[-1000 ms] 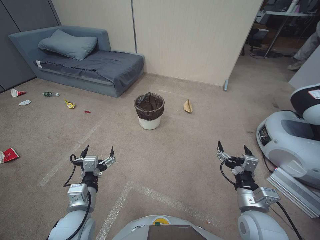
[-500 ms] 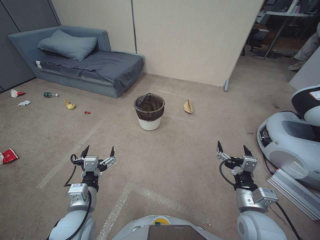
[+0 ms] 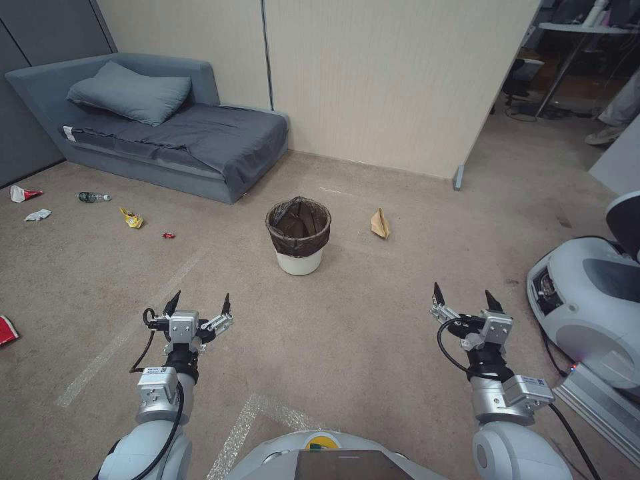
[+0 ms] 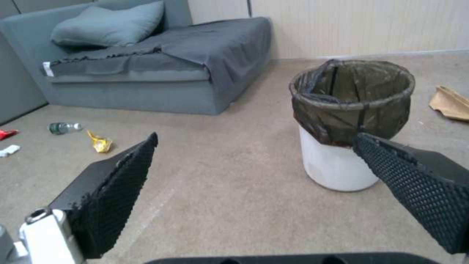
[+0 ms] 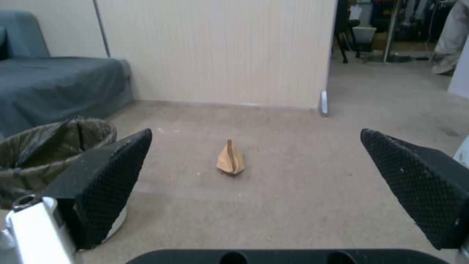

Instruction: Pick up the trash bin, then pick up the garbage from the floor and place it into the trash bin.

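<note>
Since a second ago the whole head view has shifted, so the camera has been moved: the trash bin [image 3: 298, 235] is seen lower in the picture and nearer, and the litter at the left has slid toward the edge, while both arms are held in the same pose as before. The left gripper [image 3: 199, 305] is held forward and low over the carpet, jaws spread wide and empty; the right gripper [image 3: 465, 301] is held likewise on the other side, jaws also spread with nothing between them. Both forearms are stretched straight ahead from the body, well apart from each other. The trash bin is stood upright on the floor [image 3: 347, 333] ahead, between the two grippers' lines and well beyond them; its dark bag is folded over the rim, and nothing can be made out inside but the crinkled liner. A tan paper bag [image 3: 380, 223] is lain on the floor near the bin, on its right. Farther left, a tiny red wrapper [image 3: 168, 235], a yellow snack wrapper [image 3: 131, 218], a small green bottle [image 3: 92, 197], a crumpled white tissue [image 3: 37, 215] and a red-and-white packet [image 3: 20, 194] are scattered before the grey sofa [image 3: 167, 133].
</note>
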Motion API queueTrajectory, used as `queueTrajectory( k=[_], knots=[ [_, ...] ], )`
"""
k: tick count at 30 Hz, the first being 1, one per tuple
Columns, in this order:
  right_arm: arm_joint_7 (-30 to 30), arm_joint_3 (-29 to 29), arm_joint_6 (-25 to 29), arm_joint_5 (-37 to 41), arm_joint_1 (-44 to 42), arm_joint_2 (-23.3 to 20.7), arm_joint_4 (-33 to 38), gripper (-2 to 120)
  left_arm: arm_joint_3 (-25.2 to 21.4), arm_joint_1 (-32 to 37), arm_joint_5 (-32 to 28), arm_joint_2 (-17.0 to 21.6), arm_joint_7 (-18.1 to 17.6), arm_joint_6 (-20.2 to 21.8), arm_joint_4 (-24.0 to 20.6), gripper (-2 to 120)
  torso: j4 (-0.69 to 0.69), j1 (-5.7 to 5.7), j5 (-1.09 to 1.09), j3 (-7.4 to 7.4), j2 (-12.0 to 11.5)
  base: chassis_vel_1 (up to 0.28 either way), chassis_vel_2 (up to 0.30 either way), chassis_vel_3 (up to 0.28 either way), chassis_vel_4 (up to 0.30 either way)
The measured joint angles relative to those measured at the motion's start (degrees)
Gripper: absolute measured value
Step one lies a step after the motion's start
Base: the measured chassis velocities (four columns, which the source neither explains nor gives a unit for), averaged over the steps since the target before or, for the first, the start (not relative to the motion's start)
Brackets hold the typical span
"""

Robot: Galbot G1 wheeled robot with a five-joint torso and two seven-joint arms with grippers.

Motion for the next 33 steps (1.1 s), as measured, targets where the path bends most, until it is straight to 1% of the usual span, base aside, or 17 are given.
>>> queueTrajectory(
  k=[10, 33],
  knots=[
    [0.0, 0.0, 0.3, -0.1, 0.0, 0.0, 0.0, 100, 0.0, 0.0, 0.0, 0.0, 0.1, -0.1, 0.0, 100, 0.00, 0.00, 0.00, 0.00, 0.0, -0.090, 0.099, 0.094, -0.089],
    [0.0, -0.2, 1.0, -0.2, -0.5, 0.0, 0.1, 100, 0.1, 0.4, -0.2, 0.0, 0.1, -0.2, -0.1, 100, 0.00, 0.00, 0.01, 0.00, 0.0, -0.122, 0.120, 0.119, -0.117]
  ],
)
